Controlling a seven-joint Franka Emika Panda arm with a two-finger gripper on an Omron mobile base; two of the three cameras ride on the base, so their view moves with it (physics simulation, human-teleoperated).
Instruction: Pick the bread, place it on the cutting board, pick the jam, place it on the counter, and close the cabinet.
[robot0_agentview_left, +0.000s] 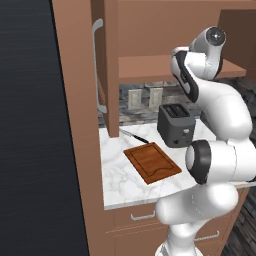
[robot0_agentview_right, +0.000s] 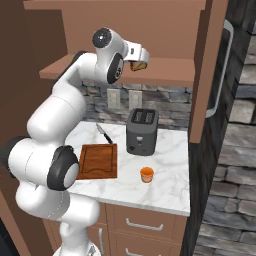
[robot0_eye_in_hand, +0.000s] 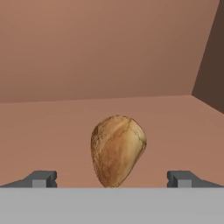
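Cabinet (robot0_agentview_right: 150, 30): brown wood, mounted on the wall above the worktop, its door (robot0_agentview_right: 210, 65) swung open with a long silver bar handle (robot0_agentview_right: 223, 70) seen edge-on at the right of the right base view. Counter (robot0_agentview_right: 170, 185): white marble slab with grey veins, set on wooden drawers. Toaster (robot0_agentview_right: 141, 131): dark grey, stood at the back of the slab. Cutting board (robot0_agentview_right: 97, 161): reddish-brown grooved rectangle, laid flat to the left of the toaster, nothing on it. Knife (robot0_agentview_right: 103, 133): dark handle, laid just behind the board. Gripper (robot0_eye_in_hand: 112, 179): raised to the cabinet shelf, fingers spread wide apart. Bread (robot0_eye_in_hand: 117, 150): tan-brown lump, seen in the hand view on the shelf centred between the two fingertips, neither tip touching it. Jam (robot0_agentview_right: 146, 174): small orange jar, stood on the marble in front of the toaster, well below the gripper.
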